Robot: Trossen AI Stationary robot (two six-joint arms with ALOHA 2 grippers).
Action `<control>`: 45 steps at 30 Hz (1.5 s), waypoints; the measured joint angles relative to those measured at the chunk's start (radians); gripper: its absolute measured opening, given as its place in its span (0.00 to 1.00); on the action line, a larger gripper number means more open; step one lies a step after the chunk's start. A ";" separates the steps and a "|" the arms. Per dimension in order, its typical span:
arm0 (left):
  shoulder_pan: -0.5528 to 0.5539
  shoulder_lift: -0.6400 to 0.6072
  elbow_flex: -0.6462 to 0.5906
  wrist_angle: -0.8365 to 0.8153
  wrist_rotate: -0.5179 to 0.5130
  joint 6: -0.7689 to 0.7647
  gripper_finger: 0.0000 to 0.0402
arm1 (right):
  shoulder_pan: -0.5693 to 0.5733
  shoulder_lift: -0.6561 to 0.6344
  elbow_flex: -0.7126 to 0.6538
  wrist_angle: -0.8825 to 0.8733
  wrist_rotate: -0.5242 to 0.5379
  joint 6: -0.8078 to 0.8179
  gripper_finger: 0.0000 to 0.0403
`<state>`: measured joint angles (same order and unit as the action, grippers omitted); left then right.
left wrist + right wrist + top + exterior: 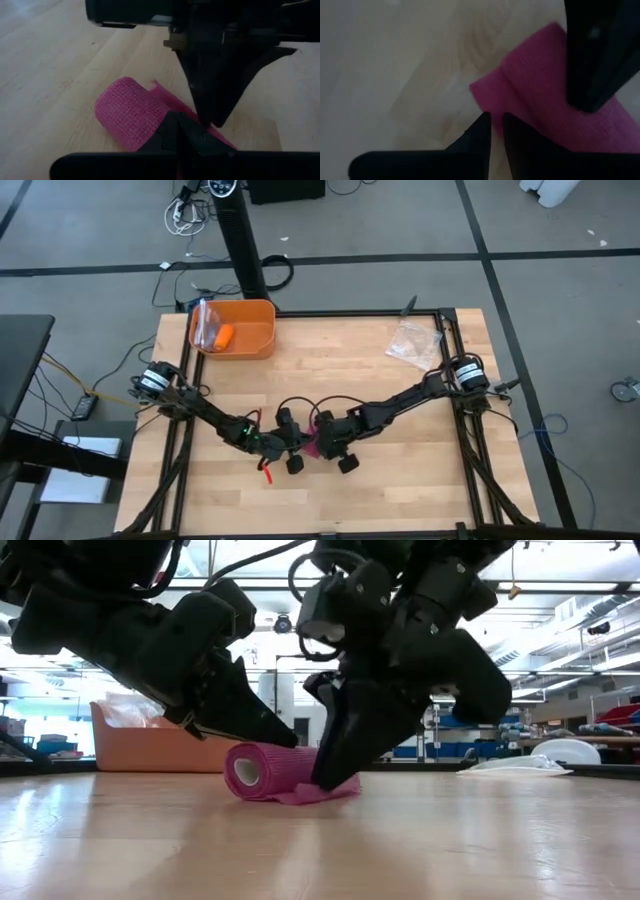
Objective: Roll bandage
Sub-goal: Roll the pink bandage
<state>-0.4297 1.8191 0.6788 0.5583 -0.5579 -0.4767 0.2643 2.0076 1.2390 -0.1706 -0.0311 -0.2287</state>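
Between both arms' lowered jaws, the rolled bandage (268,771) on the table (420,840).

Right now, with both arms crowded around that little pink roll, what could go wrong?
The bandage is nearly rolled, but a loose tail still lies flat on the table; the roll might spring open if released. The left gripper and right gripper meet at the roll, so they could bump each other. The roll could also trundle away if nudged.
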 joint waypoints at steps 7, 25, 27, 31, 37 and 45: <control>0.000 0.000 0.000 -0.002 0.000 0.002 0.00 | 0.014 -0.010 0.010 -0.049 -0.027 0.052 0.16; 0.000 0.001 -0.001 -0.001 0.002 0.005 0.00 | -0.037 -0.031 0.009 -0.070 -0.043 -0.006 0.20; 0.000 0.001 -0.001 -0.001 0.002 0.005 0.00 | -0.039 -0.031 0.009 -0.071 -0.059 -0.010 0.19; 0.000 0.001 -0.001 -0.001 0.002 0.005 0.00 | -0.038 -0.031 0.009 -0.067 -0.060 -0.012 0.18; 0.000 0.001 -0.001 -0.001 0.002 0.005 0.00 | -0.038 -0.031 0.009 -0.048 -0.044 -0.043 0.19; 0.000 0.001 -0.001 -0.001 0.002 0.005 0.00 | -0.044 -0.031 0.009 -0.040 -0.068 -0.069 0.20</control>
<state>-0.4295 1.8198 0.6781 0.5575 -0.5557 -0.4721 0.2199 1.9770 1.2480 -0.2104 -0.0993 -0.2978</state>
